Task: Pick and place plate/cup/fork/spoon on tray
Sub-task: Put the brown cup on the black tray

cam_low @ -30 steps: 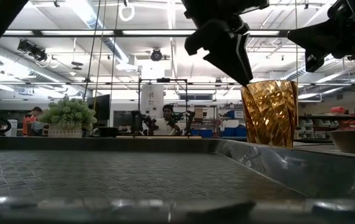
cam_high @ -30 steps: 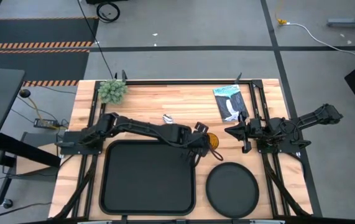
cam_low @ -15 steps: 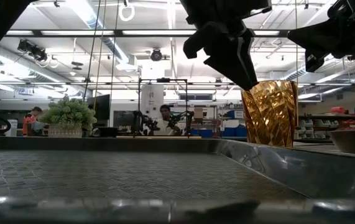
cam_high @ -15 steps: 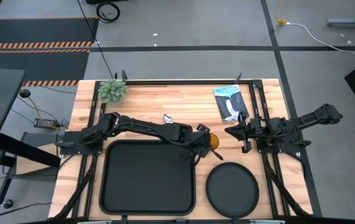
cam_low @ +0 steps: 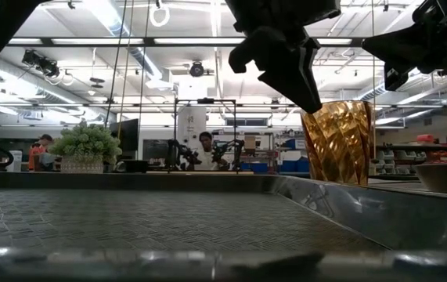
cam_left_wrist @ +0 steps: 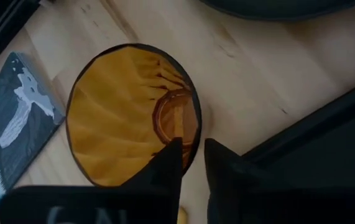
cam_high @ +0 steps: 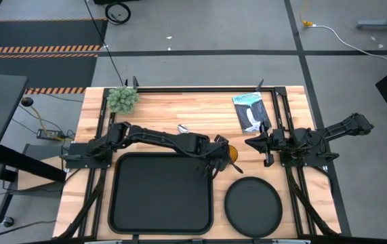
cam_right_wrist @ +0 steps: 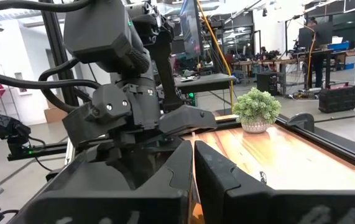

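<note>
Your left gripper [cam_high: 221,157] is still a little open around the rim of the small translucent amber-orange cup [cam_high: 230,154], one finger [cam_left_wrist: 168,163] inside and one outside. The cup stands on the light wood table top [cam_high: 179,108], just beside the far right corner of the large black rectangular tray [cam_high: 160,192], not in it. In the low view the cup [cam_low: 337,141] leans a little.

The round matte black plate [cam_high: 253,205] lies on the table right of the tray, near the cup. Your right gripper [cam_high: 255,144] waits w/ fingers together at the right side of the table, holding nothing. A small green plant [cam_high: 123,99] sits at the far left corner and a dark printed card [cam_high: 249,111] at the far right. Beyond is a workshop room w/ ceiling lights; a person [cam_low: 205,150] sits far behind.
</note>
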Robot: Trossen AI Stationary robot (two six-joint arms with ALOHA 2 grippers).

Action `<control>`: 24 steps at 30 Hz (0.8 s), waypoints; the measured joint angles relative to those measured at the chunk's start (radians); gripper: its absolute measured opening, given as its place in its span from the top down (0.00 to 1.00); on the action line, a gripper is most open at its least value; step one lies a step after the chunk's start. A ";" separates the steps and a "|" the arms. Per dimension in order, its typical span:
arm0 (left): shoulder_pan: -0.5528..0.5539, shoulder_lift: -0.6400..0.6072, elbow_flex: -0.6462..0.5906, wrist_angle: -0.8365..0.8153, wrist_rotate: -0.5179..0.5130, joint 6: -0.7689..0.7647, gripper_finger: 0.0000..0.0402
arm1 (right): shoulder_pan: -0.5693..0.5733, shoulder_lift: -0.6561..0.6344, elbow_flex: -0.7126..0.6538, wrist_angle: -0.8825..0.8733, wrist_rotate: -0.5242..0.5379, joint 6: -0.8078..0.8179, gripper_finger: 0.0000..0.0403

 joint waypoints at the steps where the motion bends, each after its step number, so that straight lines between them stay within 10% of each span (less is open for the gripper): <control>1: 0.000 0.000 0.000 0.000 0.000 0.005 0.83 | 0.000 0.000 0.000 0.000 0.000 0.000 0.94; 24: -0.007 0.001 0.143 -0.186 0.019 -0.016 0.98 | 0.000 0.000 0.000 0.000 0.000 0.000 0.94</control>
